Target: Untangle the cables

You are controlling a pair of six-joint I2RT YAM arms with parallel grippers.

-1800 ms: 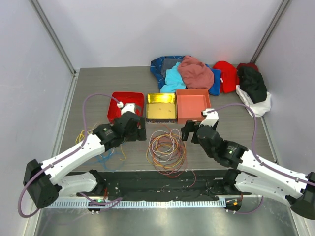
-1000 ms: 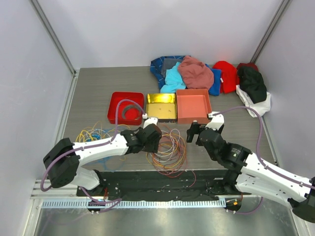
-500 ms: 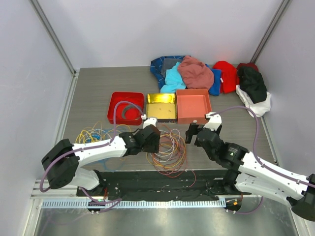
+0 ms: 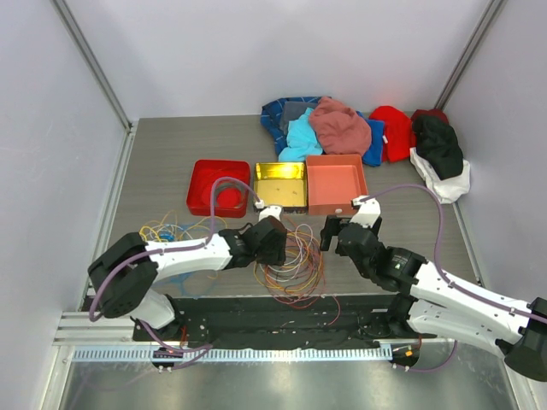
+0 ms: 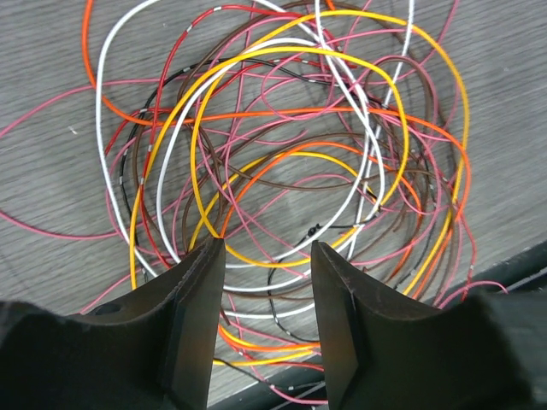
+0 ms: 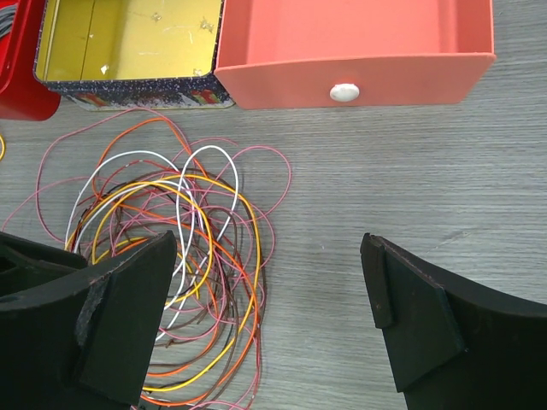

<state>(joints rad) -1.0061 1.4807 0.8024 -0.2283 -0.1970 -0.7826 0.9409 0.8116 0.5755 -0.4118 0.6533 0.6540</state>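
- A few yellow and blue cables lay apart at the left of the table, seemingly sorted out already.
- The left gripper hovered half-open over the main tangle, with strands between its jaws but nothing clamped.
- That tangle sat mid-table, just before the trays, and most of the job looked left to do.
- The right gripper gaped wide and empty beside it.

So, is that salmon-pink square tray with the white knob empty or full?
Empty: the salmon-pink square tray shows only its bare floor, both from the right wrist and from above.
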